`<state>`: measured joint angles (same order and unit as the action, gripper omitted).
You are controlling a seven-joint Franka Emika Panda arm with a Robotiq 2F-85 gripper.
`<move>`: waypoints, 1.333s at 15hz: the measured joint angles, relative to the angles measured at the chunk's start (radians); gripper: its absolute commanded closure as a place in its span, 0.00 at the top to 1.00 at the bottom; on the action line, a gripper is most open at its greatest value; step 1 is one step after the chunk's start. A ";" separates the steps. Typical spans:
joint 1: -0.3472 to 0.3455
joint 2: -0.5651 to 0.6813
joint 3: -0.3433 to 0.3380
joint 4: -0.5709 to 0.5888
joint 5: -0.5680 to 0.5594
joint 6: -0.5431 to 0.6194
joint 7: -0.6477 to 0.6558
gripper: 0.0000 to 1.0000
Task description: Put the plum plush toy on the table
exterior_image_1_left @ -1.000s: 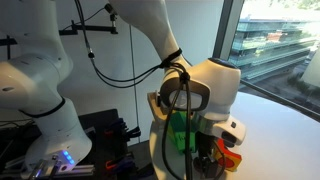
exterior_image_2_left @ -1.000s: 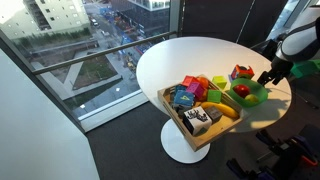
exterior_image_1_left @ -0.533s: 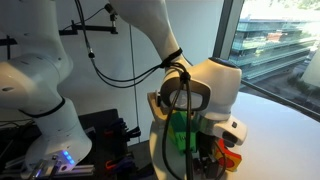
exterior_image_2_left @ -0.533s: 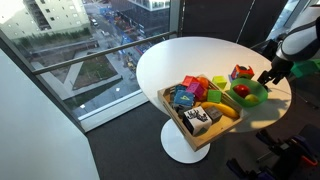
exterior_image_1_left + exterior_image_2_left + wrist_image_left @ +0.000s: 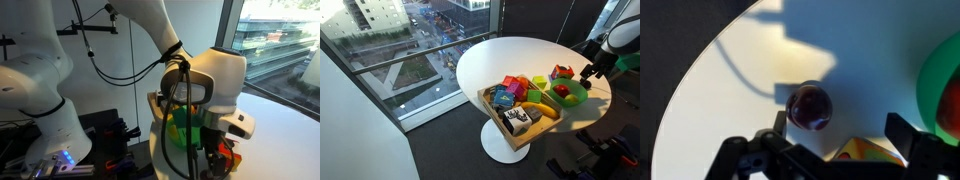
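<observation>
In the wrist view the plum plush toy (image 5: 809, 107), a small dark maroon ball, lies on the white table (image 5: 740, 80). It is just ahead of my left finger, not between the jaws. My gripper (image 5: 838, 125) is open with nothing in it, and the orange block with red spots (image 5: 865, 152) lies under the gap between its fingers. In an exterior view the gripper (image 5: 588, 72) hovers over the table (image 5: 500, 60) near its far edge, beside the green bowl (image 5: 571, 97). The plum toy can be made out there.
A wooden box (image 5: 496, 117) full of coloured toys stands at the table's near edge. The green bowl holds a brighter red round toy (image 5: 563, 91). The orange spotted block (image 5: 561, 72) lies behind the bowl. The arm's cable hangs by the wrist (image 5: 212, 85).
The gripper and wrist have lifted slightly and shifted sideways. The toys, box and bowl have not moved.
</observation>
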<state>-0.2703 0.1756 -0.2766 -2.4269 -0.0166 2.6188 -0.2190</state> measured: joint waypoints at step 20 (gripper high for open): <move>0.093 -0.365 0.096 -0.064 -0.082 -0.439 0.002 1.00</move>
<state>-0.1774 -0.1893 -0.1806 -2.4911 -0.0985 2.1801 -0.2172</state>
